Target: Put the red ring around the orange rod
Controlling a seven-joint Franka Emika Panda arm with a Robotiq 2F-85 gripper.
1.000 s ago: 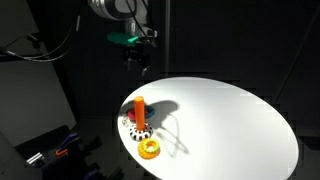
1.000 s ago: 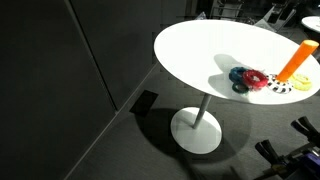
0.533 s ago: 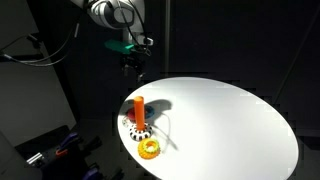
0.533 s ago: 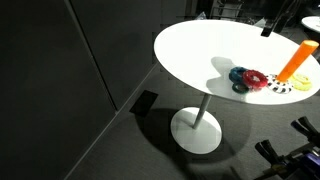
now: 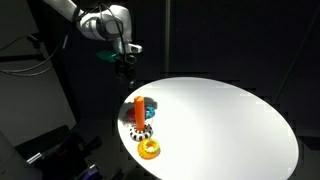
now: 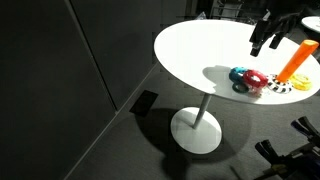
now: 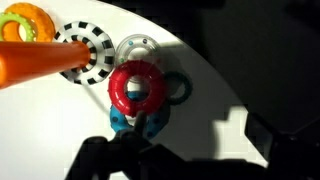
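Red ring | just under claw, rod beside | claw empty, gap too dark to tell | best: go straight down, pinch one side

The arm reaches in from the upper left, its claw hanging in the air by the edge of the round white surface. Apart from it, lower down, the orange rod stands upright on its black-and-white base. A yellow-orange ring lies just beside the base.
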